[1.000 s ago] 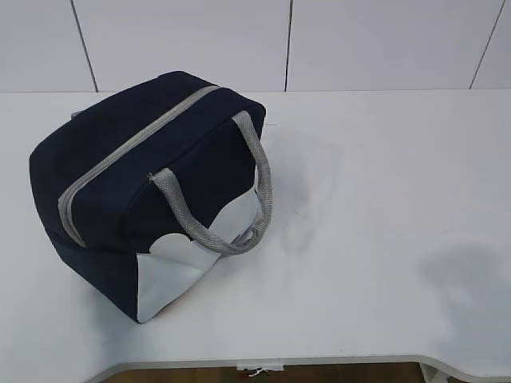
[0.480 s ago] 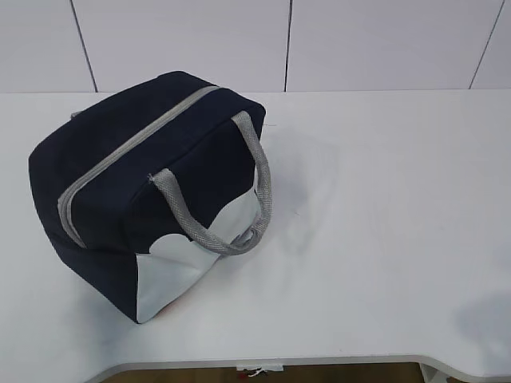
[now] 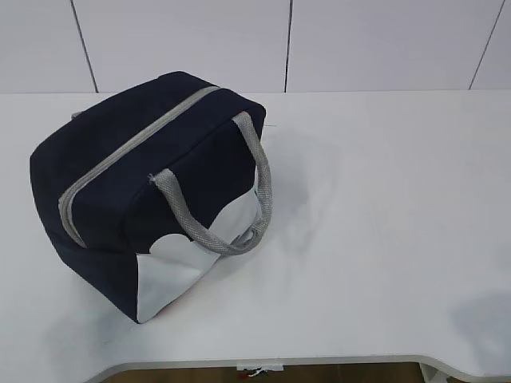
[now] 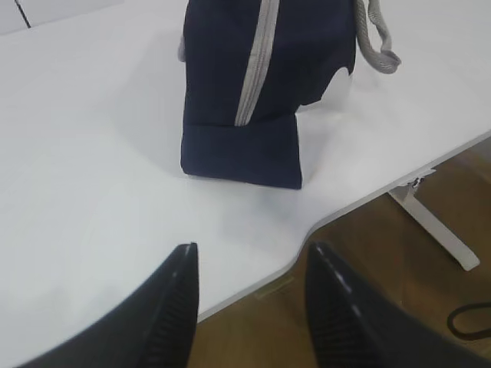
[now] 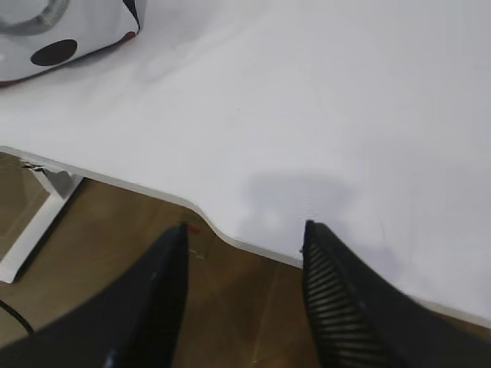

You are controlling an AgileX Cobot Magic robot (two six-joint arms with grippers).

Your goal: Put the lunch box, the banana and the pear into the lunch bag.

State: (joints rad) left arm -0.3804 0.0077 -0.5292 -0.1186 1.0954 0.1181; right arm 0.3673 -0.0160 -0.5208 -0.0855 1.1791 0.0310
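The navy lunch bag stands on the left of the white table, its top closed along the grey zipper, and one grey handle droops over its white side panel. The left wrist view shows the lunch bag end-on, well beyond my left gripper, which is open and empty over the table's front edge. My right gripper is open and empty too, over the front edge, with the corner of the lunch bag far off at top left. Lunch box, banana and pear are out of view. Neither gripper shows in the exterior view.
The white table has a curved front edge with brown floor below it. A white table leg stands under the edge. A panelled white wall lies behind the table.
The bag has not moved. The soft shadow at the table's right front has slid toward the lower right corner and shrunk.
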